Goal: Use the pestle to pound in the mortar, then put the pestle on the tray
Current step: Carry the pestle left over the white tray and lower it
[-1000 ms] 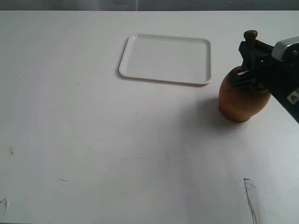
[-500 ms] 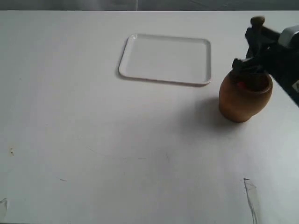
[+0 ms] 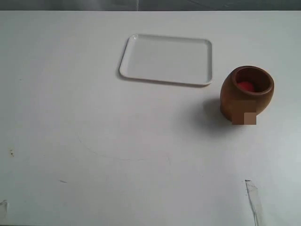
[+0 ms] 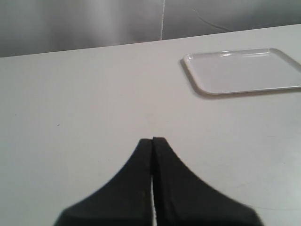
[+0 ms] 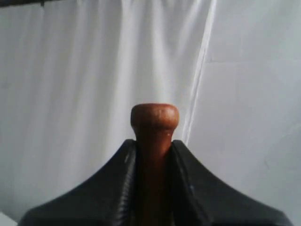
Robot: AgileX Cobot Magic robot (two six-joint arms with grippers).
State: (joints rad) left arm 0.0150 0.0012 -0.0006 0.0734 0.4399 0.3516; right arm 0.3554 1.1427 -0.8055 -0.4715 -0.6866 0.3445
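The brown mortar point(image 3: 247, 94) stands upright on the table at the right, with something red inside its dark mouth. Left of it and farther back lies the white tray point(image 3: 165, 59), bare, also seen as the tray point(image 4: 244, 70) in the left wrist view. My right gripper point(image 5: 154, 143) is shut on the reddish-brown pestle point(image 5: 154, 120), whose knob sticks out past the fingertips against a white curtain. Neither that arm nor the pestle shows in the exterior view. My left gripper point(image 4: 153, 140) is shut and holds nothing, hovering over bare table.
The white table point(image 3: 94, 141) carries faint scratches and a torn mark point(image 3: 251, 197) near the front right. A grey backdrop point(image 4: 94, 23) rises behind the table's far edge.
The right gripper, which held the pestle at the mortar's mouth, has lifted up and out of the exterior view with the pestle. The mortar stays in place, its mouth now uncovered.
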